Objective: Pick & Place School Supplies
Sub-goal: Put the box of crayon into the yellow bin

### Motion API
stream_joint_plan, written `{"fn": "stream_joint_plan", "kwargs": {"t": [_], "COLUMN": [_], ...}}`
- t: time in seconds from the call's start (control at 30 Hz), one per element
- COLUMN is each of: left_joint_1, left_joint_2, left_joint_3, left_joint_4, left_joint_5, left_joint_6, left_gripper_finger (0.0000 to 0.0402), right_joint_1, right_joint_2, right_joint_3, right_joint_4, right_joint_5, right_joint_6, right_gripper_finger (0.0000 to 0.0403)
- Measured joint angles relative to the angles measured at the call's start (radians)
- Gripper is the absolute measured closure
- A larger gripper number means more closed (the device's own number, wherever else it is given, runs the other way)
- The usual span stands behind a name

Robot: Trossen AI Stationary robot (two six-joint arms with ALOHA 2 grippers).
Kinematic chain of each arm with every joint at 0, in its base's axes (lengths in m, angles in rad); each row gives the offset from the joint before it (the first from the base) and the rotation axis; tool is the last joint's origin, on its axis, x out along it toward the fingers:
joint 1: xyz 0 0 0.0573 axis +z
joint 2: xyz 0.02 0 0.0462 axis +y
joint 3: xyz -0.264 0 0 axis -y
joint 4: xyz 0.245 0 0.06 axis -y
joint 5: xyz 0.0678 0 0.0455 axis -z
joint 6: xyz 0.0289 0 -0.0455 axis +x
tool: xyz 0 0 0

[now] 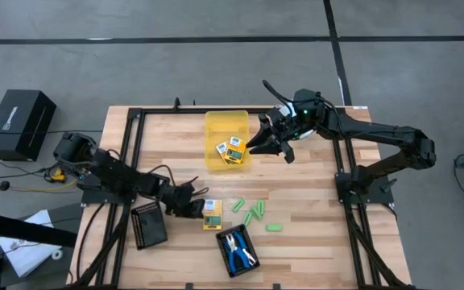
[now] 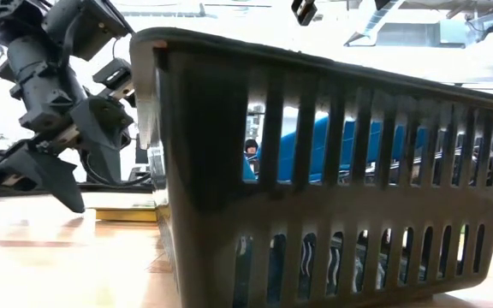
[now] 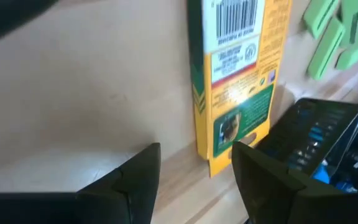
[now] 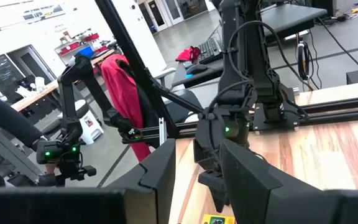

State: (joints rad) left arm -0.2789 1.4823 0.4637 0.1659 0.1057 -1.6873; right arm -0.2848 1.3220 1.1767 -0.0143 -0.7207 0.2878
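One yellow-orange printed box (image 1: 212, 214) lies flat on the table just left of several light-green sticks (image 1: 250, 213). My left gripper (image 1: 195, 207) is low at the box's left end and open; in the left wrist view that end of the box (image 3: 232, 93) reaches in between the fingers, close to one of them. Two more boxes (image 1: 231, 151) lie in the translucent yellow bin (image 1: 216, 122). My right gripper (image 1: 269, 142) hangs open and raised by the bin's right wall, with nothing between its fingers (image 4: 160, 174). Blue-handled pliers (image 1: 237, 249) lie in a black tray. My left gripper has one finger (image 3: 253, 171) right against the box's near end (image 3: 219, 158), which lies on the table. Whether that finger touches the box, I cannot tell. The other finger stands clear of it.
A second black tray (image 1: 149, 225) sits left of my left gripper. The pliers' black slotted tray (image 2: 332, 171) fills most of the low view. One green stick (image 1: 274, 228) lies apart to the right. A black frame (image 1: 135, 121) borders the table.
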Motion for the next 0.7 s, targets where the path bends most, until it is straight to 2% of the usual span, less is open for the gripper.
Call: {"fn": "stream_joint_plan", "kwargs": {"t": [0.2,0.53,0.7], "left_joint_1": [-0.009,-0.017,-0.017], "left_joint_2": [0.075,0.243,0.278], "left_joint_3": [0.003,0.133,0.157], "left_joint_4": [0.098,0.150,0.170], "left_joint_5": [0.088,0.130,0.120], "left_joint_6": [0.001,0.034,0.031], "left_gripper_finger": [0.0226,0.0226,0.0230], "right_joint_1": [0.000,-0.019,-0.037], "right_joint_2": [0.000,0.000,0.000], "right_joint_3": [0.000,0.000,0.000], "right_joint_4": [0.000,0.000,0.000], "right_joint_5": [0.001,0.003,0.004], "right_joint_6": [0.000,0.000,0.008], "right_gripper_finger": [0.0285,0.0285,0.0285]}}
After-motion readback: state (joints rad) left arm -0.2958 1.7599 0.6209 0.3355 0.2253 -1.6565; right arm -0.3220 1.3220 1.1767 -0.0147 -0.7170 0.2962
